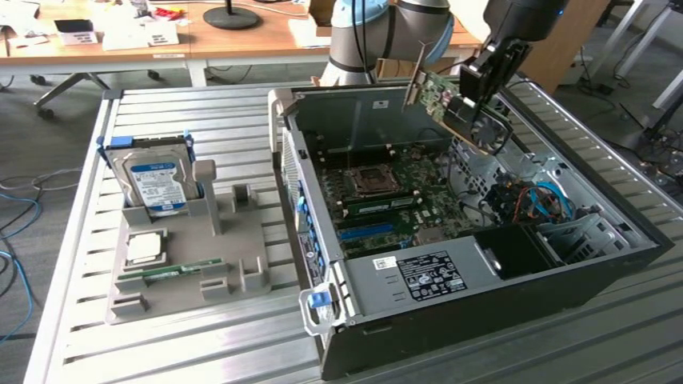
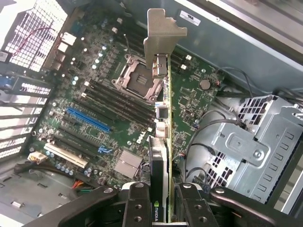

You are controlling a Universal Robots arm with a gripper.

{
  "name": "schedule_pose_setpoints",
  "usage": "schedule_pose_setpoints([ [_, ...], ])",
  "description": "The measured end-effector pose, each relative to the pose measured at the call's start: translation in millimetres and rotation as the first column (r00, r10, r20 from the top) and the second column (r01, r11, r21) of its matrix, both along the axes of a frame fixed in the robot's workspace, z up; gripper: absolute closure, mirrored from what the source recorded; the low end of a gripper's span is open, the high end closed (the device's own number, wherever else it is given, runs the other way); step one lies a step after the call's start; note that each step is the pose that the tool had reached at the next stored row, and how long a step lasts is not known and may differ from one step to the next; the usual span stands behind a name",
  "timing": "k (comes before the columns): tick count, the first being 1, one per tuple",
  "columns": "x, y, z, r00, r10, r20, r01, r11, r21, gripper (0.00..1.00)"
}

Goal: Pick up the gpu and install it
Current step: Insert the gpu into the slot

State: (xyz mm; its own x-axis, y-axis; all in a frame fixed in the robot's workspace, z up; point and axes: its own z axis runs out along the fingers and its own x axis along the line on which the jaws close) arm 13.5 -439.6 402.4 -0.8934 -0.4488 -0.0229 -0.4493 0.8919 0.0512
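Observation:
My gripper [image 1: 477,90] is shut on the gpu [image 1: 436,94] and holds it in the air over the far side of the open computer case [image 1: 449,272]. The card hangs tilted, with its black fan [image 1: 491,128] facing the exterior camera. In the wrist view the gpu [image 2: 164,137] is seen edge-on between my gripper [image 2: 163,208] fingers. Its silver end bracket [image 2: 161,35] points away from the wrist, above the motherboard [image 2: 94,94]. The card is well clear of the board and touches nothing else.
The motherboard carries a CPU socket [image 2: 137,78], a blue slot [image 2: 87,119] and a white slot [image 2: 64,155]. A metal drive cage [image 2: 246,142] and cables lie inside the case. A grey fixture [image 1: 181,256] at the exterior view's left holds a hard drive [image 1: 155,180], a RAM stick [image 1: 171,272] and a CPU [image 1: 144,248].

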Motion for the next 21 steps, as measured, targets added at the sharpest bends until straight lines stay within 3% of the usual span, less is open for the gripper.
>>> schedule_pose_setpoints([
  [10,0.0,0.0,-0.1,0.9964,0.084,0.0,-0.084,0.9964,0.0001,0.73],
  [18,0.0,0.0,-0.1,0.986,0.167,0.0,-0.167,0.986,0.0,0.73],
  [21,0.0,0.0,-0.1,0.979,0.204,0.0001,-0.204,0.979,0.0,0.73],
])
